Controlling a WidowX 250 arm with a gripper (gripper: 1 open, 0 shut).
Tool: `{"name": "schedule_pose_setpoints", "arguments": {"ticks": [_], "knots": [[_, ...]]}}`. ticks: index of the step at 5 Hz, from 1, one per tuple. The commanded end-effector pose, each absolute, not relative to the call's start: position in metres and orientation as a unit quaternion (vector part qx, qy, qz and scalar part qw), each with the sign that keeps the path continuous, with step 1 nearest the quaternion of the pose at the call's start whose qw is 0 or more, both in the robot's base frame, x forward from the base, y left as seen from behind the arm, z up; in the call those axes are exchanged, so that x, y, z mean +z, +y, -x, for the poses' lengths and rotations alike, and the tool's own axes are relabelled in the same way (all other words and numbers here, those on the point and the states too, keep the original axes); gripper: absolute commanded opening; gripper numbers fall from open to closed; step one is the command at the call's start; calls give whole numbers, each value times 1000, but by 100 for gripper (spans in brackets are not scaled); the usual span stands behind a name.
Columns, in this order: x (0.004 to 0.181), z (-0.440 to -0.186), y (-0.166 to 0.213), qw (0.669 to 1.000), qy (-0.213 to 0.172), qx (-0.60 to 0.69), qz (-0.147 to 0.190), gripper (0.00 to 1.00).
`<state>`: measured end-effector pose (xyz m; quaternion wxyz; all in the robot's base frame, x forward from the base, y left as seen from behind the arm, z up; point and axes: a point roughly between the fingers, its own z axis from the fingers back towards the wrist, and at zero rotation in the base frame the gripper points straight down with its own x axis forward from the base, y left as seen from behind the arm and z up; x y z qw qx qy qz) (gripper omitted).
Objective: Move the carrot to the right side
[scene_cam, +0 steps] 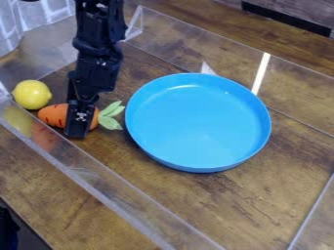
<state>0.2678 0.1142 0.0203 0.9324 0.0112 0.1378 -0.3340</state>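
The carrot (54, 115) lies on the wooden table at the left, its orange body pointing left and its green leafy top (112, 115) toward the blue plate. My gripper (82, 119) points steeply down onto the carrot's middle, jaws open and straddling it. One black finger (81, 121) stands in front and hides the middle of the carrot. I cannot tell whether the fingers touch it.
A yellow lemon (31, 94) sits just up and left of the carrot. A large blue plate (196, 122) lies to the right, its rim close to the carrot's leaves. A clear plastic rim (78, 166) runs along the table's near-left edge.
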Motion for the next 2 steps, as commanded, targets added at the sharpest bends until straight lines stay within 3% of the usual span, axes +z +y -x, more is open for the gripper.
{"name": "schedule_pose_setpoints", "arguments": {"ticks": [1,2], "knots": [[22,-271,121,938,131,-321,-12,100],[21,-271,122,939,132,-319,-10,100]]}}
